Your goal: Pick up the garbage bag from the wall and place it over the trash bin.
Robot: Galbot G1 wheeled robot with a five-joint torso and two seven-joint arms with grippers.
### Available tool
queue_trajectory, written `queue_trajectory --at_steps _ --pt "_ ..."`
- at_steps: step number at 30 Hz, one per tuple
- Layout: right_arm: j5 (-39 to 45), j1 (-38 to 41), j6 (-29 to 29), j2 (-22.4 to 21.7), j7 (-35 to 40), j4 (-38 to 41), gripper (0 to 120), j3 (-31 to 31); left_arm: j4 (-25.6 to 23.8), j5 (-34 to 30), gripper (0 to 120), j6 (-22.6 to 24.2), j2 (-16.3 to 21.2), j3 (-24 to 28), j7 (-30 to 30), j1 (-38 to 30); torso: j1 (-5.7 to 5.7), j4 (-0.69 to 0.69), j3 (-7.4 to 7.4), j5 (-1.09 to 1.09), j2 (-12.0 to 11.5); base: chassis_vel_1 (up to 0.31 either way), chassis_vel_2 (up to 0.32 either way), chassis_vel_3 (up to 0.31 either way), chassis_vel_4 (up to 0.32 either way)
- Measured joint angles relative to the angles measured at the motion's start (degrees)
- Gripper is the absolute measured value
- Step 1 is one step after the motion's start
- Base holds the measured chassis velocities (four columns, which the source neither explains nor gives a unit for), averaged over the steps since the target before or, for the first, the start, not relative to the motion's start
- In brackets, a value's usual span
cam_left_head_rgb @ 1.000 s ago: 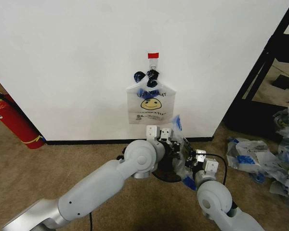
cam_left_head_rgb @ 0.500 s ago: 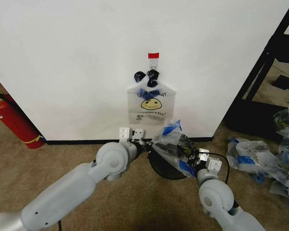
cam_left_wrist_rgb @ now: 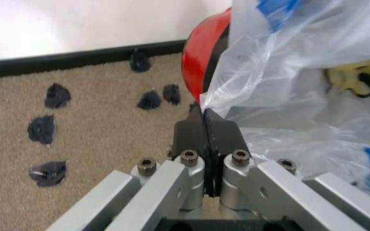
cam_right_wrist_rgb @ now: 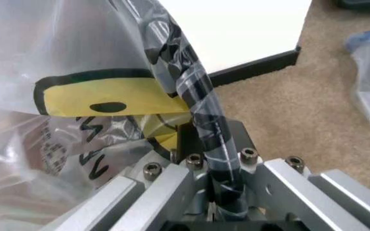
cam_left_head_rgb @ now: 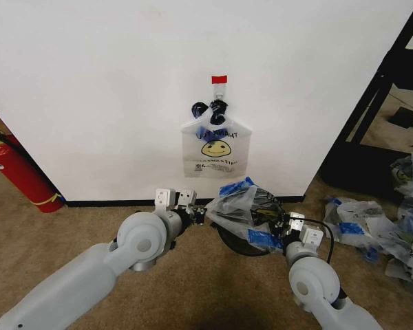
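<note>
The garbage bag (cam_left_head_rgb: pixel 237 203), thin whitish plastic with blue tape patches, is stretched between my two grippers low in front of the wall. It hangs just above the black mesh trash bin (cam_left_head_rgb: pixel 235 245). My left gripper (cam_left_head_rgb: pixel 200 214) is shut on the bag's left edge; its wrist view shows the closed fingertips (cam_left_wrist_rgb: pixel 204 118) pinching the plastic (cam_left_wrist_rgb: pixel 300 72) beside the bin's red base (cam_left_wrist_rgb: pixel 204 53). My right gripper (cam_left_head_rgb: pixel 283 229) is shut on the bag's right side, its own dark wrapped cable passing over the fingers next to the yellow smiley print (cam_right_wrist_rgb: pixel 95 96).
A second smiley bag (cam_left_head_rgb: pixel 215 148) hangs on the wall from a hook under red tape. A red fire extinguisher (cam_left_head_rgb: pixel 17 172) leans at the left. Bunched bags (cam_left_head_rgb: pixel 392 223) lie on the carpet at the right, near a black rack (cam_left_head_rgb: pixel 378 96). Dark scraps (cam_left_wrist_rgb: pixel 44 130) dot the carpet.
My left arm has swung left with the bag's edge, spreading the bag wider over the bin. The right gripper has shifted slightly right and down.
</note>
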Motion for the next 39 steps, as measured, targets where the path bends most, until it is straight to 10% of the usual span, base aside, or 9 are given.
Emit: queue_trajectory --at_steps 12,32,39 --pt "5.0 -5.0 4.3 -1.5 -12.4 3.3 0 5.9 3.0 0.6 0 0.1 0.1 -0.8 1.6 0.3 0.0 -0.01 0.0 0.01 0.0 0.0 0.0 0.0 0.0" --pt "15.5 -4.4 4.6 0.5 -7.9 4.0 0 10.1 -5.3 4.1 0 0.4 1.2 -3.5 1.6 7.4 0.0 -0.01 0.0 0.0 0.0 0.0 0.0 0.0 0.0" --pt "14.6 -3.7 4.1 0.7 -6.2 2.4 0 10.1 -10.9 5.9 21 0.6 4.3 -6.8 1.8 7.7 0.0 -0.01 0.0 0.02 0.0 0.0 0.0 0.0 0.0"
